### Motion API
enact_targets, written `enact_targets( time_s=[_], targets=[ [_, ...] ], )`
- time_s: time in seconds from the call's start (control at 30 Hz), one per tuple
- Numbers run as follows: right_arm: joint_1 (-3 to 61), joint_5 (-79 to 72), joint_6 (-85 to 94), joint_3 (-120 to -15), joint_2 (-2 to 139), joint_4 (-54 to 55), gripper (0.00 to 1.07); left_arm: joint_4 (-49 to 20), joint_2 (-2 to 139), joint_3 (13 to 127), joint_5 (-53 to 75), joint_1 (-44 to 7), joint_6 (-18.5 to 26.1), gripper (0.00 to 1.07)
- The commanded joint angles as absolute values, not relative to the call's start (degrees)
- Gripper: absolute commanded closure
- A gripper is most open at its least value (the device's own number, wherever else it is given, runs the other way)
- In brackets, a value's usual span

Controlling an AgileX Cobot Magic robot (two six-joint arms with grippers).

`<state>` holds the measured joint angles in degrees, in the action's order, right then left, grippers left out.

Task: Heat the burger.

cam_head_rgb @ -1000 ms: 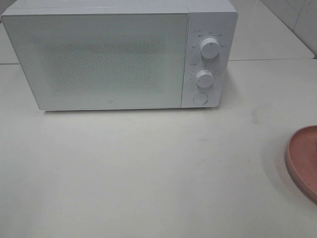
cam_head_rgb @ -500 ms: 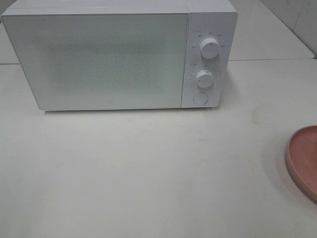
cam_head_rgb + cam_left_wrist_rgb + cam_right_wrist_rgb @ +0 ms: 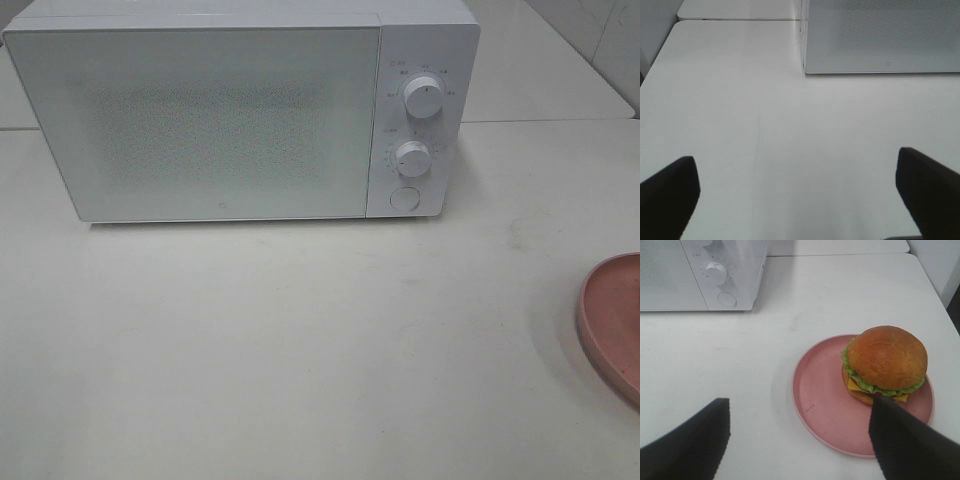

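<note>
The left hand (image 3: 797, 200) hung over bare worktop (image 3: 790, 125) with its two dark fingers (image 3: 670, 192) spread as wide apart as they go and nothing between them. Ahead of it, toward 12 o'clock, stood the lower corner of the white microwave (image 3: 880, 40), its door shut.

The right hand (image 3: 800, 440) was only partly open, its fingers (image 3: 690, 445) apart and holding nothing. Just beyond its far finger, the burger (image 3: 885, 362) sat on a pink plate (image 3: 820, 395), set toward the plate's 1 o'clock side: glossy brown bun on top, green lettuce frilling out beneath, yellow cheese showing at the lower edge. One fingertip overlapped the burger's near edge in the wrist view; whether it touched could not be told.

In the high view neither hand appeared. The microwave filled the 12 o'clock part of the worktop, its two knobs (image 3: 423, 98) and round button (image 3: 404, 197) on the right panel. Only the plate's rim showed at 4 o'clock, well apart from the microwave.
</note>
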<state>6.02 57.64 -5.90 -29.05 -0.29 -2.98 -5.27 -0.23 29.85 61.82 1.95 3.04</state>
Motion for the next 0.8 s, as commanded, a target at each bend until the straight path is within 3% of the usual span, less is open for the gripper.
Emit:
enact_targets(
  time_s=[0.03, 0.8],
  targets=[
    [5.7, 57.0, -5.7, -28.9, -1.4, -3.4, 0.32, -5.4, -1.3, 29.7, 61.5, 1.9, 2.7, 0.06],
    [5.7, 57.0, -5.7, -28.9, -1.4, -3.4, 0.32, -5.4, -1.3, 29.7, 61.5, 1.9, 2.7, 0.06]
  ],
)
